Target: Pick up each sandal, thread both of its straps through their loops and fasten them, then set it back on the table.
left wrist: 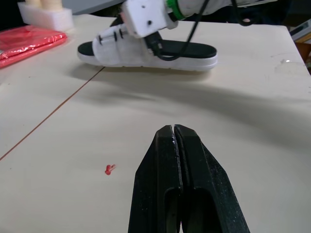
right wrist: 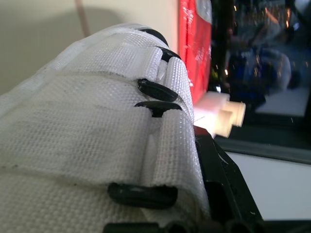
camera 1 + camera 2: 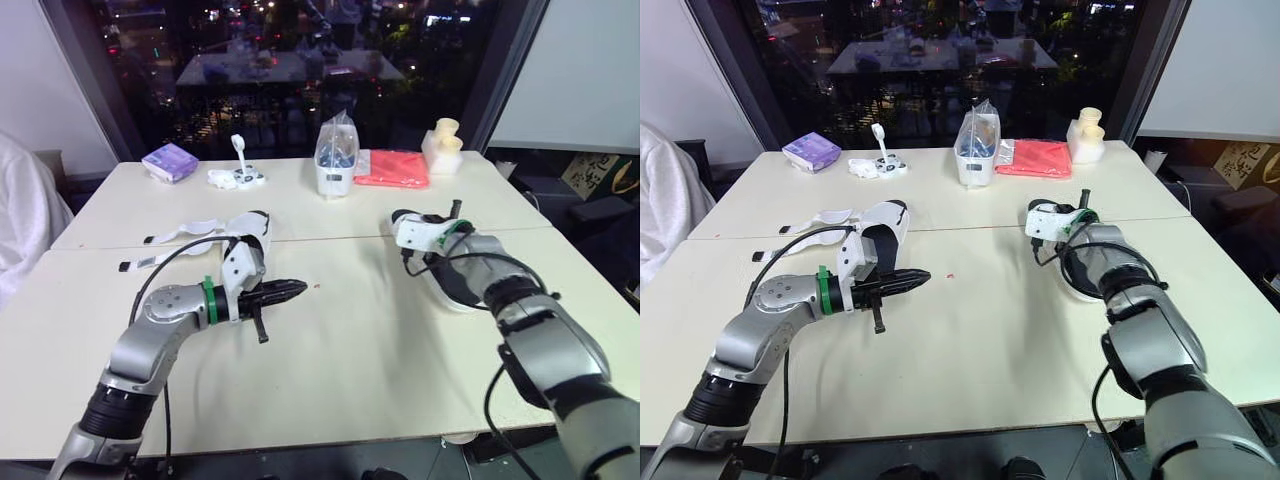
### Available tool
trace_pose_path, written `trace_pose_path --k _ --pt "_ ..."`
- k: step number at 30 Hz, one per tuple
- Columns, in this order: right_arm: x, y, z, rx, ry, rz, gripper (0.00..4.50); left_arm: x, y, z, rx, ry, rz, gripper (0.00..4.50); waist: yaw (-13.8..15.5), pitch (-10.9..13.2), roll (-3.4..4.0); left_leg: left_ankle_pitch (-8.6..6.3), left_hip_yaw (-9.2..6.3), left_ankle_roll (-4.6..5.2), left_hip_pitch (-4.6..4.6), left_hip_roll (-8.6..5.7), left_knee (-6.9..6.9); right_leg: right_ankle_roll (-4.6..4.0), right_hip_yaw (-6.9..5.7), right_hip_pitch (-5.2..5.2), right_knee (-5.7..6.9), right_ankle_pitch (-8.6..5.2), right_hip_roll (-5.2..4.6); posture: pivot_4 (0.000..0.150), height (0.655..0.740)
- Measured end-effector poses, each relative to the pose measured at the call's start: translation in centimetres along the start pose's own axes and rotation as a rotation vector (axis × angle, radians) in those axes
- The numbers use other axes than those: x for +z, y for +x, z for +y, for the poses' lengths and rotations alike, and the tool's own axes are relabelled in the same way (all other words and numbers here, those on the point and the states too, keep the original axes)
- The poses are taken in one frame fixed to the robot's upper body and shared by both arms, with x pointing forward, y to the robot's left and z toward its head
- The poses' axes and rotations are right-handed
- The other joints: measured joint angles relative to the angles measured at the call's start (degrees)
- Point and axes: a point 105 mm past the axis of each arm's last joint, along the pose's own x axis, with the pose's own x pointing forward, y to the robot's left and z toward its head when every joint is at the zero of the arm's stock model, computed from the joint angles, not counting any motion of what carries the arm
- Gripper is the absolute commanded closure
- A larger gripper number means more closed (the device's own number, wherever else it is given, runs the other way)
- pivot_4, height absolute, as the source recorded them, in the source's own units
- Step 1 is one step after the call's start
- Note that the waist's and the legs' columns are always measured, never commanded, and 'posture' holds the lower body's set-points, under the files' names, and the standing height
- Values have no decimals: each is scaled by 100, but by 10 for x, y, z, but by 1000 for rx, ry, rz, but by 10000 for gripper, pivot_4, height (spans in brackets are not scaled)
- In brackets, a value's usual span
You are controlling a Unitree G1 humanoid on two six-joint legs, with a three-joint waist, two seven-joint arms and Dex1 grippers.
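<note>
The left sandal (image 3: 247, 228), white with a black footbed, lies on the table (image 3: 350, 350) at mid-left, its loose straps (image 3: 178, 237) trailing out to the left. My left gripper (image 3: 293, 289) hovers low over the table to the right of it, shut with nothing between its fingers (image 1: 165, 160). The right sandal (image 1: 184, 48) is held up off the table at the right. Its white straps (image 2: 121, 116) run through black loops and lie folded over. My right gripper (image 3: 404, 220) is at that sandal's strapped front end, closed on the straps.
Along the back of the table stand a purple packet (image 3: 170, 160), a small white item (image 3: 238, 176), a clear bag in a white tub (image 3: 335, 160), a red pouch (image 3: 392, 168) and a foam block (image 3: 442, 148). White fabric (image 3: 20, 220) sits at the left edge.
</note>
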Motion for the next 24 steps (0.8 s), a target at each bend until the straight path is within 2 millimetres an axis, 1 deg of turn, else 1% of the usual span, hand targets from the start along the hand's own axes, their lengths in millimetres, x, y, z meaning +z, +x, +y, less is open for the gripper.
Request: trace_pose_path --k 2,4,5,7,8,9,11,12,14,16,17,19,21,23,24 --pt "1 1 6 20 -4 14 44478 0 0 0 1 0 0 45000 10 0 0 0 0 0 -2 -2 0 0 0 0 -1 0 -1 1500 7400" --pt "-2 1 14 48 -17 34 35401 0 0 0 3 0 2 45000 20 0 0 0 1 0 -3 -3 0 0 1 0 -2 0 -1 1500 7400" --pt "-2 1 16 51 -23 39 32196 -1 0 0 5 0 3 45000 22 0 1 0 1 0 -3 -3 0 1 1 0 -3 0 -1 1500 7400" --pt "-2 1 16 48 -25 43 21288 -1 0 0 7 2 5 45000 18 0 0 0 1 -1 -2 -3 1 1 1 0 -3 0 -1 1500 7400" --pt "-2 1 16 48 -23 42 17112 0 0 -1 7 7 5 45000 15 0 0 1 0 -1 -2 -3 1 1 1 0 -1 0 -1 1500 7400" --pt "-2 1 17 49 -22 41 11792 0 0 -1 7 8 5 45000 12 0 0 1 0 -2 -1 -3 1 1 1 0 0 0 -1 1500 7400" --pt "-1 1 17 54 -25 37 2549 0 0 -1 8 10 6 45000 1 0 1 2 -1 -4 0 -3 1 1 0 0 2 0 0 1500 7400" --pt "-1 1 16 51 -27 31 1122 0 1 -2 6 9 7 45000 -7 0 0 2 -1 -4 0 -3 1 1 0 0 3 0 0 1500 7400" --pt "0 0 11 52 -39 7 1122 -1 2 -3 0 8 11 45000 -14 0 0 3 -3 -4 0 -3 1 1 0 0 3 1 0 1500 7400" --pt "-6 -6 13 72 -48 -24 1122 -2 4 -6 -12 12 18 45000 10 -1 -1 2 -8 -4 -2 -3 1 2 0 2 2 0 1 1500 7400" --pt "-11 -13 18 96 -54 -44 1122 -4 4 -6 -14 18 31 45000 44 -1 -1 2 -11 -4 -1 -4 2 6 1 4 1 -1 1 1500 7400" --pt "-18 -32 22 122 -47 -86 1122 -8 2 -5 -8 40 60 45000 103 0 1 1 -19 -2 -5 -5 1 17 0 4 -1 -2 1 1500 7400" --pt "-18 -50 25 154 -24 -116 1122 -9 1 -2 5 60 73 45000 98 0 1 0 -17 -1 -4 -6 3 18 1 5 -1 -1 1 1500 7400" --pt "-15 -73 33 201 42 -150 1122 -7 4 -3 6 62 61 45000 108 -1 0 -19 -21 32 -2 -5 6 19 0 10 -1 -1 1 1500 7400" --pt "-12 -82 34 223 75 -168 1122 -7 5 -3 7 60 60 45000 105 -1 0 -20 -20 33 0 -5 9 19 0 12 2 -1 1 1500 7400"
